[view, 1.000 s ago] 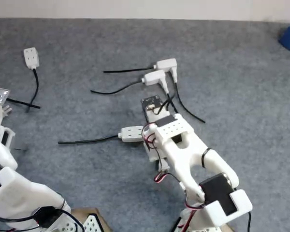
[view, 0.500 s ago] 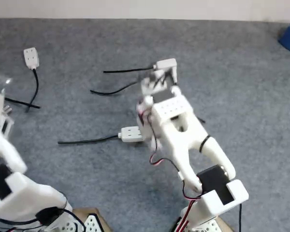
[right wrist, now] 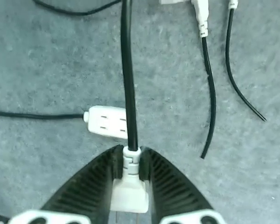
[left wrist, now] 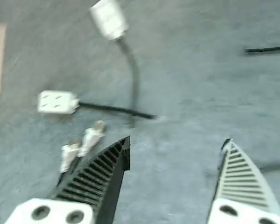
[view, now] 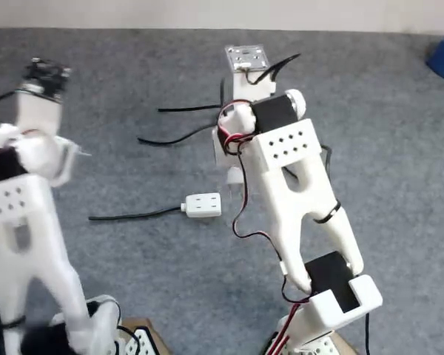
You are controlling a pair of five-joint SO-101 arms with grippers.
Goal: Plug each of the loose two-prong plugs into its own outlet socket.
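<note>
While grey carpet (view: pixel 399 148) meets a pale wall (view: pixel 133 13), right claw (right wrist: pixel 130 150) grips a plug (right wrist: pixel 129 191) — left claw (left wrist: pixel 176 140) gapes wide.

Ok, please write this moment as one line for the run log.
right gripper: shut on plug | left gripper: open, empty | outlet socket: on carpet, nothing plugged in | step: plug not yet inserted

White plug (right wrist: pixel 129 191) clamped in right gripper (right wrist: pixel 129 151), black cord (right wrist: pixel 126 70) running straight away. White outlet socket (right wrist: pixel 105 122) flat on grey surface (right wrist: pixel 37 70), slots up, partly behind that cord. Second plug (right wrist: pixel 201 16) farther off.
</note>
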